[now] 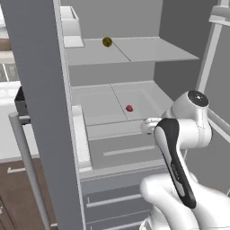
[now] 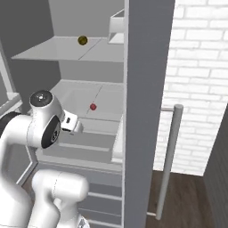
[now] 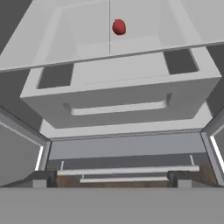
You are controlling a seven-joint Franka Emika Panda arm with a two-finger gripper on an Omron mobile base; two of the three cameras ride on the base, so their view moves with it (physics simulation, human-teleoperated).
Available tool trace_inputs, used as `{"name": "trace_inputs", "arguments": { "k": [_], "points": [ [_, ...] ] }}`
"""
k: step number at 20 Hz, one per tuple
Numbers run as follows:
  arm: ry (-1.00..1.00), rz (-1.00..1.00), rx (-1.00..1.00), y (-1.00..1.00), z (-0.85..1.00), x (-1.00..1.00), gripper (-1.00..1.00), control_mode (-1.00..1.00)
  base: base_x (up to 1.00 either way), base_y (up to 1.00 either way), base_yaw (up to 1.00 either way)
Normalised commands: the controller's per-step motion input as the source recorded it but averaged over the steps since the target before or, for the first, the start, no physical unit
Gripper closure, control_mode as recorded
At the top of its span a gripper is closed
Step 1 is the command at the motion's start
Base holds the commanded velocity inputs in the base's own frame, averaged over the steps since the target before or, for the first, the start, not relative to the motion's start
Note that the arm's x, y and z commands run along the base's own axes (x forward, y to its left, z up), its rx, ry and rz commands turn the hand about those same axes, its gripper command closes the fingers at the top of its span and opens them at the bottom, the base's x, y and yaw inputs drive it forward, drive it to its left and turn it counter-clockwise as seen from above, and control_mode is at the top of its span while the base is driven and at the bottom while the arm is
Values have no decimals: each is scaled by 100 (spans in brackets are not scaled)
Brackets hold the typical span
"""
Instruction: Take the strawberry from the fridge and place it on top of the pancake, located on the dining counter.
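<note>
The fridge (image 1: 40, 90) stands open, and the strawberry (image 1: 129, 108) lies alone on its middle pale grey shelf (image 1: 99, 101). It is a tiny red fruit, also seen as the strawberry (image 2: 93, 107) and near the top of the hand view as the strawberry (image 3: 118, 26). My gripper (image 3: 112, 180) is open with nothing between its fingertips. It hangs in front of and above the level of that shelf, well short of the fruit. In the base views the fingers are visible. The pancake and the dining counter are out of view.
A small olive-yellow fruit (image 1: 107, 42) rests on the upper shelf. A pale crisper drawer (image 3: 122, 94) juts out under the strawberry's shelf, above the grey lower drawers (image 1: 112, 197). Open doors with bar handles (image 2: 169, 156) flank the opening. A white brick wall (image 2: 200, 67) is at right.
</note>
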Motion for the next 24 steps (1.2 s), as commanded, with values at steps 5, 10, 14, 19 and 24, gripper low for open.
{"name": "trace_inputs", "arguments": {
  "k": [5, 10, 14, 19, 24],
  "points": [
    [0, 0, 0, 0, 0, 0, -100, 100, 51, 0, 0],
    [-3, 0, -1, 3, 0, 33, -100, -100, 15, 0, 0],
    [-3, 0, -6, 11, 0, 71, -100, -100, 0, 0, 0],
    [0, 0, -2, 3, -8, 71, -100, -100, 0, 0, 0],
    [0, 0, 0, 0, -19, 61, -100, -100, 0, 0, 0]
  ]
}}
